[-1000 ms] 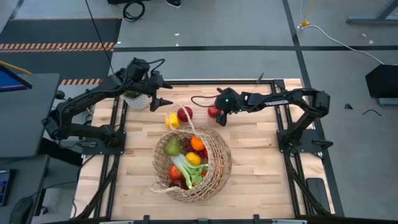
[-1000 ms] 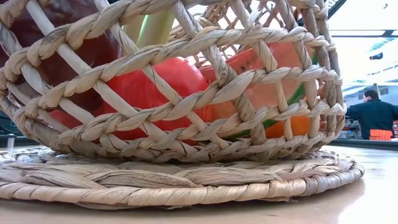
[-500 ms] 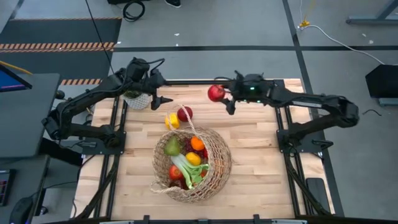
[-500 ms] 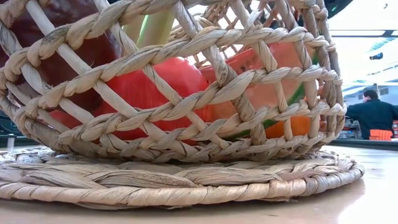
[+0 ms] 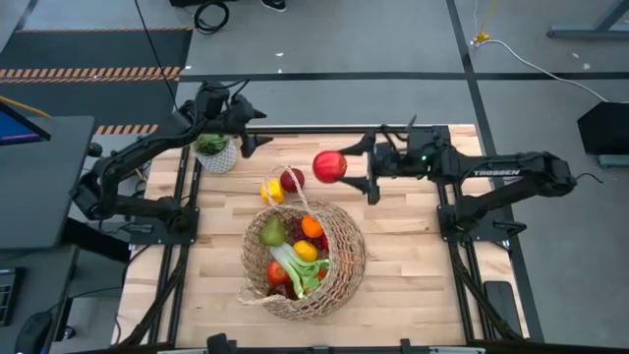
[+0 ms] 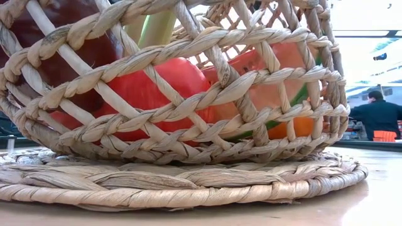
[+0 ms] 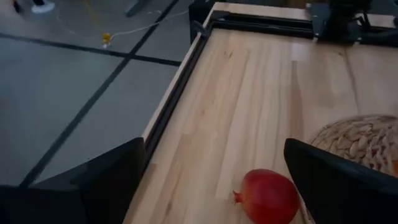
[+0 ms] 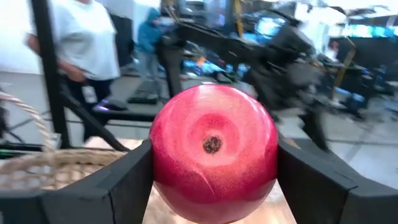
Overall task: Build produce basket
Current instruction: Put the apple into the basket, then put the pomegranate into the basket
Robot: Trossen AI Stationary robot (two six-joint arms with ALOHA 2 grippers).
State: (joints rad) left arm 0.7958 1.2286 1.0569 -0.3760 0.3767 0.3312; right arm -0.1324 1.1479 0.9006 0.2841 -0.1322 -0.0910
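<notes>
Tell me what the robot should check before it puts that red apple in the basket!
1. Grip: right tool shut on the round red apple, a finger on each side: ok.
2. Apple lifted off the wooden table: ok.
3. Apple over the round tan wicker basket: not ok, it is beyond the far rim.
4. Room inside the basket: cannot tell, much produce already fills it.
5. Left tool open, by the small white-potted green plant, away from the basket: ok.

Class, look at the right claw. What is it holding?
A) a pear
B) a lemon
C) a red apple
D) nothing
C: the right claw is clamped on a red apple, carried above the table near the basket.
</notes>
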